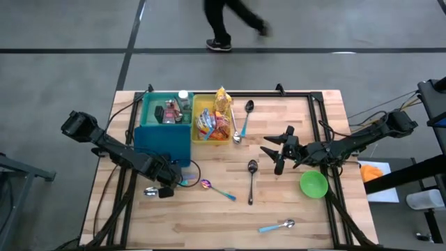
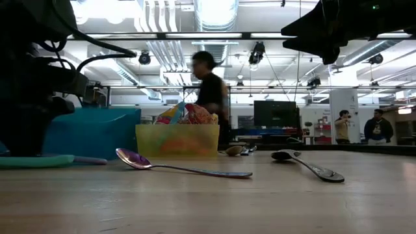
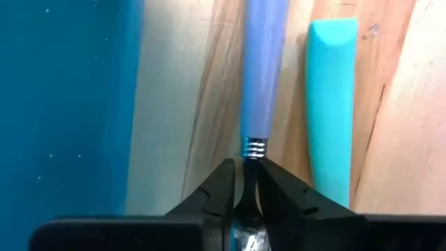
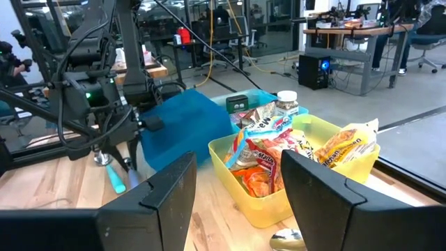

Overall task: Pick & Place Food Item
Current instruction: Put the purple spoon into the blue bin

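Snack packets (image 1: 217, 124) (image 4: 275, 150), the food items, fill a yellow bin (image 1: 198, 136) beside a teal bin (image 1: 164, 139) at the table's far side. My left gripper (image 1: 166, 187) (image 3: 245, 174) points down just in front of the teal bin, shut on a spoon with a lavender-blue handle (image 3: 261, 70). The spoon's silver bowl (image 1: 150, 192) shows beside the gripper. A turquoise handle (image 3: 331, 104) lies alongside. My right gripper (image 1: 275, 157) (image 4: 237, 202) hovers open to the right of the yellow bin, pointing level toward it, touching nothing. My left gripper pinches the spoon's thin metal neck (image 3: 252, 164), just below the ridged collar of the handle, between its two fingertips. The fingers come from above, pointing down, and lie across the spoon. The handle runs along the tabletop; whether it rests on it, I cannot tell.
An iridescent spoon (image 1: 206, 185) (image 2: 133, 158), a black spoon (image 1: 251, 180), a silver spoon (image 1: 244, 118) and a blue-handled spoon (image 1: 279, 226) lie on the wood. A green bowl (image 1: 313, 183) sits under the right arm. A person (image 1: 226, 24) walks past beyond the far edge.
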Controlling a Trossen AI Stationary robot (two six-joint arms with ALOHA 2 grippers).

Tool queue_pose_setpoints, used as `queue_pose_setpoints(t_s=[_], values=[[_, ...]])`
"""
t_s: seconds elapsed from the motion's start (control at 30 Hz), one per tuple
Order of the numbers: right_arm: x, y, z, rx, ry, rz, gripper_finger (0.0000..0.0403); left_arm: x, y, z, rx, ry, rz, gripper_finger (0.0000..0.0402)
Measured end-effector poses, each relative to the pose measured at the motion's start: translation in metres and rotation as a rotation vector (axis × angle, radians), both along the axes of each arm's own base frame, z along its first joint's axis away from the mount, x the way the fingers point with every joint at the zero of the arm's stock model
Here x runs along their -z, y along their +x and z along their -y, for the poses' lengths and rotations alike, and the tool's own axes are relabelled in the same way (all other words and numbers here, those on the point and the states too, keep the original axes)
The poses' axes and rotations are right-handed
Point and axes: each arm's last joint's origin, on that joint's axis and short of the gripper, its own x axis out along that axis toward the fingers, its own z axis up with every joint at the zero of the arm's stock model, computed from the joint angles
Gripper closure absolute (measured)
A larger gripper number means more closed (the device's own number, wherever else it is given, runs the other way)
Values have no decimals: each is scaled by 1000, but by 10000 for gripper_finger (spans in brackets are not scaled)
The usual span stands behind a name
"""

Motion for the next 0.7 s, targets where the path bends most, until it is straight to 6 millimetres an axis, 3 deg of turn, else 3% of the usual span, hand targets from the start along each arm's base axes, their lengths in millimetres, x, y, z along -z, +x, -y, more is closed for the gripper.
queue_pose_setpoints(t_s=[0.3, 0.7], values=[[0, 0, 0, 0, 0, 0, 197, 0, 0, 0, 0, 1, 0, 390], [0, 0, 0, 0, 0, 0, 197, -1, 0, 0, -5, 3, 0, 397]])
